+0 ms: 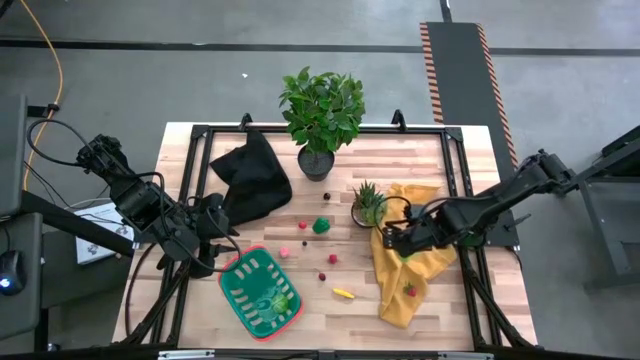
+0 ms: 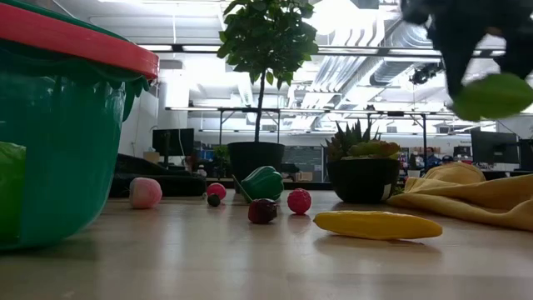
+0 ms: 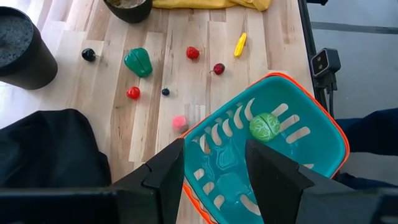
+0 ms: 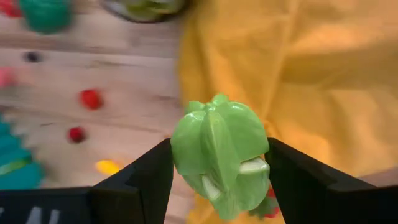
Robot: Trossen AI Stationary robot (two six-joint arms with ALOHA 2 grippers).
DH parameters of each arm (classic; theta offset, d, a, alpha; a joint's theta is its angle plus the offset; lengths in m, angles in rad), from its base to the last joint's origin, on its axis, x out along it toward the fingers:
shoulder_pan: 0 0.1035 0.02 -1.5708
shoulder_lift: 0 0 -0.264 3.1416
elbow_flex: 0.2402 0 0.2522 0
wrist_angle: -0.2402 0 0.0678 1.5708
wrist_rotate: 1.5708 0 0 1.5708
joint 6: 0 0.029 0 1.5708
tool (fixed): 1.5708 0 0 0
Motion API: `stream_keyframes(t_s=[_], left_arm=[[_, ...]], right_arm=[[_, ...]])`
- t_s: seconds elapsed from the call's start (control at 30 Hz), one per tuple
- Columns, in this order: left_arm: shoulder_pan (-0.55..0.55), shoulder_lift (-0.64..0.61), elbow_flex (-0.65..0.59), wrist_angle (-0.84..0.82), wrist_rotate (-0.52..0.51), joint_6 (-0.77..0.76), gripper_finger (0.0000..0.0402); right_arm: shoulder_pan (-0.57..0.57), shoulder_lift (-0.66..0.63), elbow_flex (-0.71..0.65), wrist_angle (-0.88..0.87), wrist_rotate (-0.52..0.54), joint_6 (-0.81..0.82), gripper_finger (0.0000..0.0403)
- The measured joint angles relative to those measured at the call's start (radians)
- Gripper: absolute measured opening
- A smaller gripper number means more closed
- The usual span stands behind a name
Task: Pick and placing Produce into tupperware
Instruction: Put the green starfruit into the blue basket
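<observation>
Grey concrete floor (image 1: 300,25) around a light wood plank table (image 1: 310,305). Orange-and-black hazard-striped strip (image 1: 492,90) on the floor past the table's far right corner. Orange cable (image 1: 52,60) trails on the floor at far left. Low view: open industrial hall, exposed ceiling ducts (image 2: 375,42), bright overhead lighting, dark monitors (image 2: 171,140) and desks far back.

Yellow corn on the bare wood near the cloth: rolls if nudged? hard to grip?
The yellow corn lies on its side, long and rounded, so a sideways nudge would probably roll it. It looks like smooth, glossy toy plastic, likely light and rigid, perhaps slippery. Its tapered ends suggest the fingers would hold better across the middle.
</observation>
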Motion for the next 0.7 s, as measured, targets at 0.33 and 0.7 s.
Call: stream_keyframes(t_s=[0.33, 0.7], left_arm=[[0.000, 0.000, 0.000, 0.051, -0.047, -0.002, 0.0156], [0.001, 0.000, 0.000, 0.175, -0.139, -0.013, 0.0156]], right_arm=[[0.000, -0.001, 0.120, 0.163, 0.074, -0.169, 0.0214], [-0.001, 0.002, 0.120, 0.495, 0.212, -0.384, 0.0214]])
